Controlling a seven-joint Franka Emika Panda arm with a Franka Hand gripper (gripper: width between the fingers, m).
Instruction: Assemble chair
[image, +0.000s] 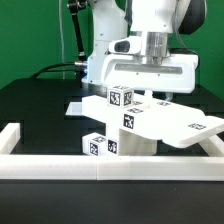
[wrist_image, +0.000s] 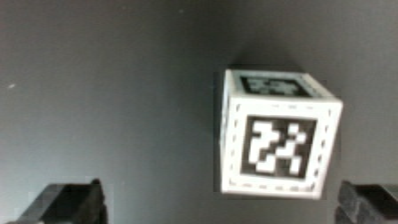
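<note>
Exterior view, left to right: small tagged blocks (image: 98, 144), then the chair stack (image: 135, 125) on the counter (image: 40, 110). Tool (image: 146, 98) hangs open behind the stack, empty. Off-centre descent could topple the stack

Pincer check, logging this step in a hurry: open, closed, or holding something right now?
Pincer: open, jaws spread wide, holding nothing; a tagged white block lies ahead of the fingertips, not gripped.
</note>
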